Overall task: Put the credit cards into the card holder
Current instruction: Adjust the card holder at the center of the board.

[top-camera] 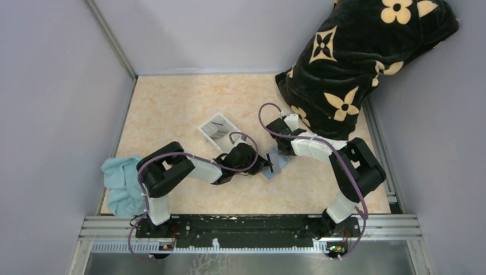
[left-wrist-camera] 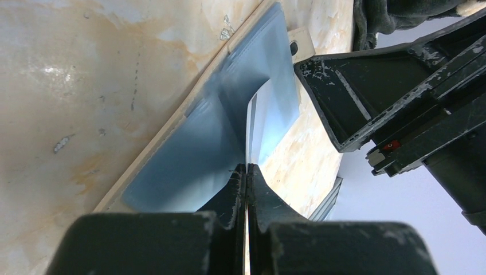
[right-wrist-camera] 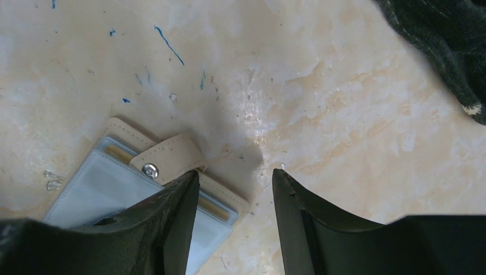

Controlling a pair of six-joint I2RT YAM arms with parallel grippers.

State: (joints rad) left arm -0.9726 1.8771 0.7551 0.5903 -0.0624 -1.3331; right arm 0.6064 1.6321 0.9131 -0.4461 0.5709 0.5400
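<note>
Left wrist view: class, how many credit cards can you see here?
1: the credit card, pinched edge-on in the left gripper, aimed at the open card holder. Others may be hidden elsewhere.

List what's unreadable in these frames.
Card in the left gripper: left wrist view shows it edge-on, so face and colour are unreadable.
Card holder: top view, partly covered by both grippers.
Tray contents: top view, too small.
Card holder's near part: right wrist view, hidden behind the right gripper's finger, cut by frame edge.

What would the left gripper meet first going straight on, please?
Probably the blue-grey lining of the card holder: the card pinched in the left gripper points at it, though depth is unclear.
</note>
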